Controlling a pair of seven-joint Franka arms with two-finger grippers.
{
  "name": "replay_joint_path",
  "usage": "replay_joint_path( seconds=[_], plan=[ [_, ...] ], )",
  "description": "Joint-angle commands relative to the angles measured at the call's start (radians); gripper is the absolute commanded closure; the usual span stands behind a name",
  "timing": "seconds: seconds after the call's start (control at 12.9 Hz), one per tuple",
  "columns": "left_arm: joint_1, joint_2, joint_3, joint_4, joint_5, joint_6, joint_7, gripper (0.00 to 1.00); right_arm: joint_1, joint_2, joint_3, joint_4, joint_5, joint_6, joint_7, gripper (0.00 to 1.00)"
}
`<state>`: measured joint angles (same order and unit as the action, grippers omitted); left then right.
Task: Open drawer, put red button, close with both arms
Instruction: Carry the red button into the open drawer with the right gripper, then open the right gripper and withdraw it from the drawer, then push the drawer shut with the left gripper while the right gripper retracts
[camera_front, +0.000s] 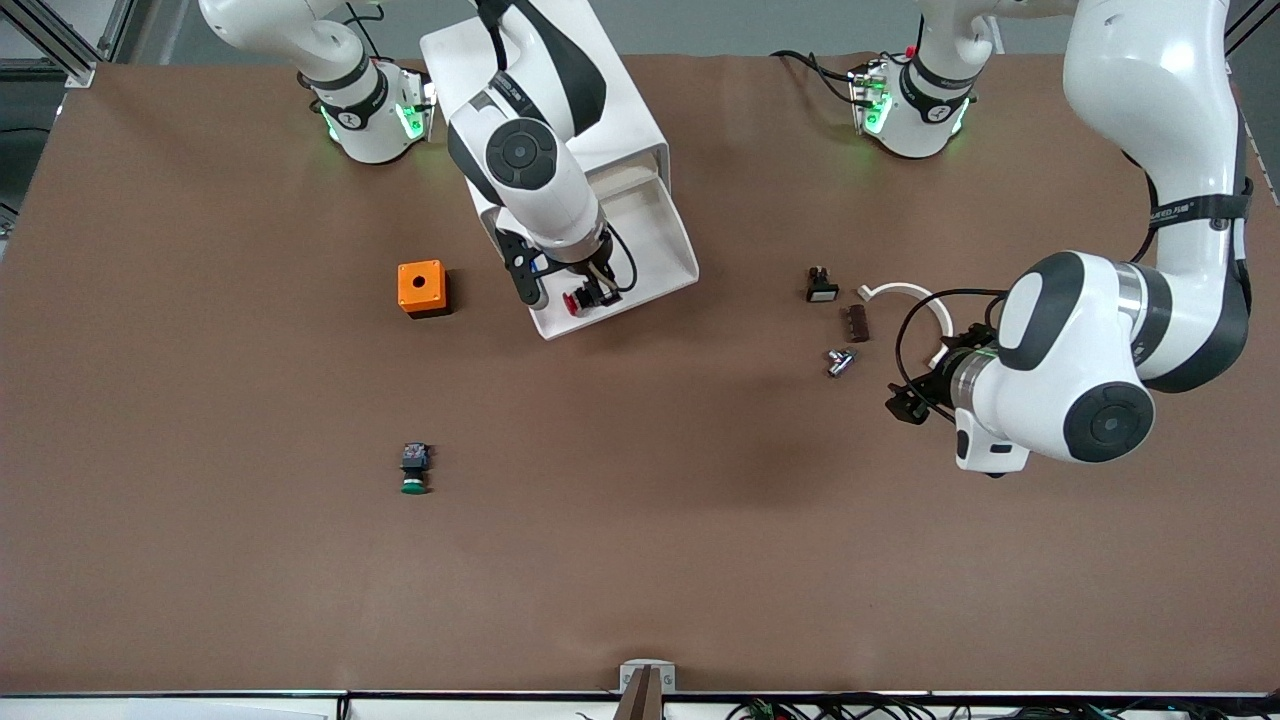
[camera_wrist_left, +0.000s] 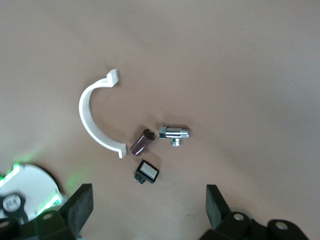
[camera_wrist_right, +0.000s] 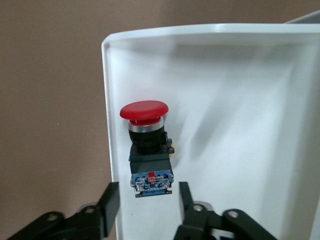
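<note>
The drawer (camera_front: 655, 235) is pulled out of the white cabinet (camera_front: 625, 110), toward the front camera. The red button (camera_front: 578, 300) lies on its side in the drawer, near the front wall's corner at the right arm's end. In the right wrist view the red button (camera_wrist_right: 145, 145) lies on the drawer floor (camera_wrist_right: 230, 125). My right gripper (camera_front: 566, 297) hangs just over it, open; its fingers (camera_wrist_right: 111, 200) stand either side of the button's base with gaps, not touching. My left gripper (camera_front: 905, 405) is open and empty near some small parts, and that arm is moving.
An orange box (camera_front: 422, 288) stands beside the drawer toward the right arm's end. A green button (camera_front: 414, 470) lies nearer the front camera. By the left gripper lie a white curved clip (camera_front: 905, 292), a black switch (camera_front: 822, 287), a brown cylinder (camera_front: 857, 322) and a chrome fitting (camera_front: 840, 362).
</note>
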<state>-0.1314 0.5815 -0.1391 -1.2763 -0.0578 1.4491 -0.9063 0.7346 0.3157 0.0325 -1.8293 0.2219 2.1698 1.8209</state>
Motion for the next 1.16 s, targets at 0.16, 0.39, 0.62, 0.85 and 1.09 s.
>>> replay_joint_path(
  seconds=[0.16, 0.39, 0.62, 0.85, 1.09],
  plan=[
    [-0.023, -0.028, -0.007, -0.031, 0.027, 0.091, 0.203, 0.00, -0.050, -0.015, -0.032, 0.054, -0.018, 0.001, -0.087, 0.00],
    [-0.060, -0.063, -0.058, -0.147, 0.013, 0.256, 0.172, 0.00, -0.147, -0.015, -0.045, 0.082, -0.027, -0.001, -0.405, 0.00],
    [-0.063, -0.063, -0.155, -0.262, 0.012, 0.425, 0.136, 0.00, -0.294, -0.017, -0.057, 0.133, -0.027, -0.070, -0.595, 0.00],
    [-0.082, -0.025, -0.226, -0.267, 0.016, 0.447, -0.015, 0.00, -0.394, -0.032, -0.060, 0.134, -0.035, -0.073, -0.843, 0.00],
    [-0.155, -0.016, -0.226, -0.270, 0.015, 0.447, -0.075, 0.00, -0.507, -0.082, -0.060, 0.139, -0.044, -0.167, -1.074, 0.00]
  ],
)
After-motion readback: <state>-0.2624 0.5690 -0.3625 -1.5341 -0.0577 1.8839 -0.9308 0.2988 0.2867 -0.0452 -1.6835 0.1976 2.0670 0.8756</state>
